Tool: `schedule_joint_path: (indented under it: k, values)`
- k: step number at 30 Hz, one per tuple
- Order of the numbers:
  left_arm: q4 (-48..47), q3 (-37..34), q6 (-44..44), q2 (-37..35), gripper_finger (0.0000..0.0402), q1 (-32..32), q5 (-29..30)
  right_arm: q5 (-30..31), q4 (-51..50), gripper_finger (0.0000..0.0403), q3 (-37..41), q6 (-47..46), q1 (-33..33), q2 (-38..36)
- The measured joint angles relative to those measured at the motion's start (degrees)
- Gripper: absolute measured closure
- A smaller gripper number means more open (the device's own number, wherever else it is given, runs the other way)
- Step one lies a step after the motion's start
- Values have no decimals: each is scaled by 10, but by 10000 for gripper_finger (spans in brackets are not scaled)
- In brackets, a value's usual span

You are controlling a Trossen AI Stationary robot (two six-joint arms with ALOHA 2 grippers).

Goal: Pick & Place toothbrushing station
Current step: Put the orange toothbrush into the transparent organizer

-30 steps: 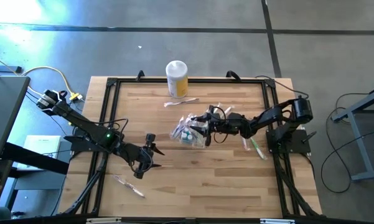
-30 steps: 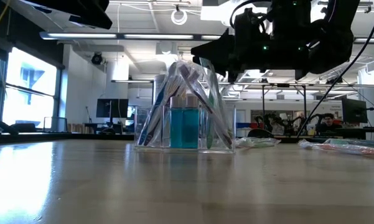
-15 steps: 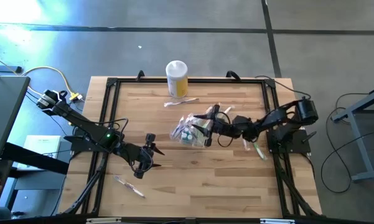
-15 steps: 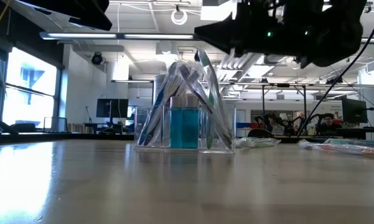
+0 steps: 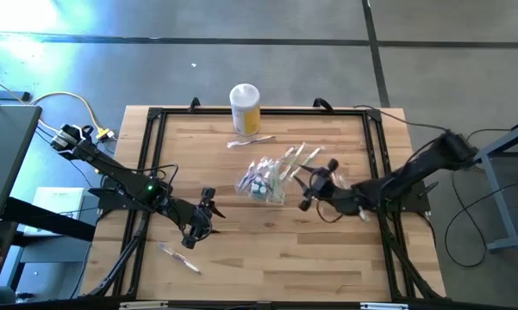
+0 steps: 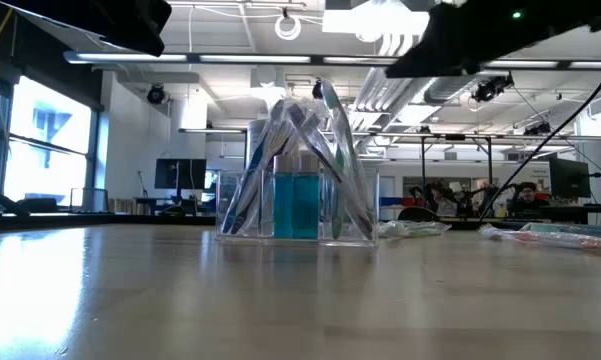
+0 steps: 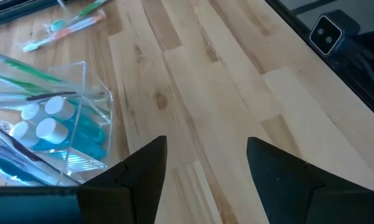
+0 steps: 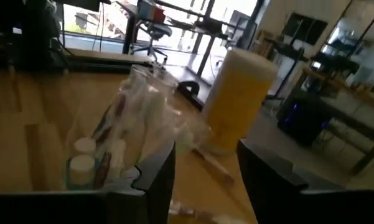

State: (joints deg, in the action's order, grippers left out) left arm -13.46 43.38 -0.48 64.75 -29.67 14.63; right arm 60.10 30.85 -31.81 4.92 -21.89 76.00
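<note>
My right end effector (image 5: 307, 191) has drawn back, fingers parted and empty, leaving the toothbrushing station (image 5: 263, 180) mid-surface (image 5: 267, 250) (placement looks done), while my left end effector (image 5: 204, 217) waits, released.

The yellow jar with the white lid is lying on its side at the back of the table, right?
Not quite. The yellow jar is standing upright, white lid on top, at the back of the table. The high view shows it.
</note>
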Motion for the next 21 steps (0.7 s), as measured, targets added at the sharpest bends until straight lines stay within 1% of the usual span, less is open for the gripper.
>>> schedule_joint_path:
  k: [1, 3, 6, 9, 15, 18, 21]
  values:
    - [0, 0, 0, 0, 187, 0, 0, 9, -46, 236, 0, -48, -9, -14]
    - [0, 0, 1, 0, 187, 0, 0, 8, -153, 236, 0, -156, -24, -41]
    - [1, 0, 2, 0, 187, 0, 0, -34, -297, 236, 0, -301, -33, -69]
    - [1, 0, 2, 0, 187, 0, 0, -75, -419, 236, 0, -410, -31, -73]
    - [2, 0, 22, 0, 187, 0, 0, -168, -602, 236, 0, -595, 4, -72]
    - [3, 0, 34, 0, 187, 0, 0, -186, -669, 236, 0, -682, 29, -72]
    - [5, 0, 38, 0, 187, 0, 0, -190, -725, 237, 0, -772, 66, -72]
